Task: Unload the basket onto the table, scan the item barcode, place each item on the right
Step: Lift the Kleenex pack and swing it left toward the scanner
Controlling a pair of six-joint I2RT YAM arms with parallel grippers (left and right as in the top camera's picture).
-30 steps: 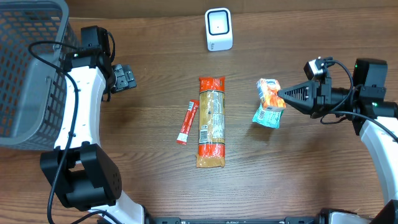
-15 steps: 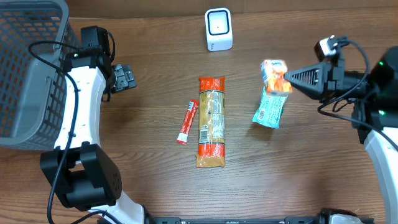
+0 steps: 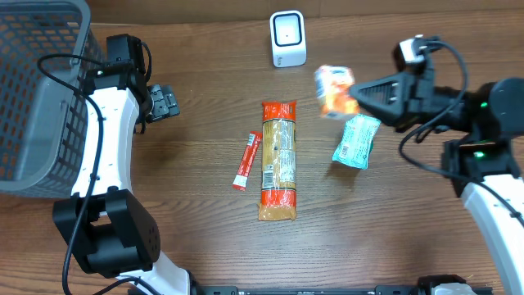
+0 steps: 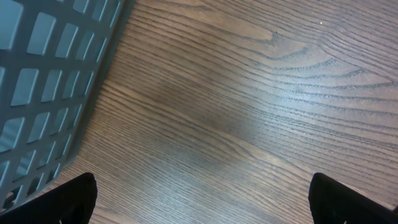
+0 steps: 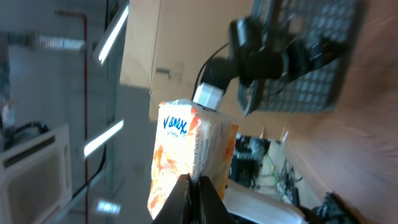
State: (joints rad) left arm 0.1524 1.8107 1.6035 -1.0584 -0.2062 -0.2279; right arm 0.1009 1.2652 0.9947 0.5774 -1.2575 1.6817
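Over the last second the tissue pack (image 3: pixel 334 88) has come up off the table (image 3: pixel 393 238) and travelled left, away from the teal packet (image 3: pixel 356 142) it lay against. It now hangs in the air between that packet and the white scanner (image 3: pixel 288 38). The right gripper (image 3: pixel 354 97) is clamped tight on the pack's edge, and the wrist view shows the pack (image 5: pixel 189 158) pinched at its lower end, standing up from the fingers. That suggests the pickup is done and the carry toward the scanner is well under way. The pack is near the scanner but not yet in front of its window, and I cannot tell which face carries the barcode.

The left gripper (image 3: pixel 164 103) stands wide with nothing in it, parked beside the grey basket (image 3: pixel 33 98) and well apart from the action. 2 other items lie mid-table: a long pasta bag (image 3: pixel 277 160) and a slim red sachet (image 3: pixel 246 161) just beside it. Neither sits in the path to the scanner, so the way looks free.
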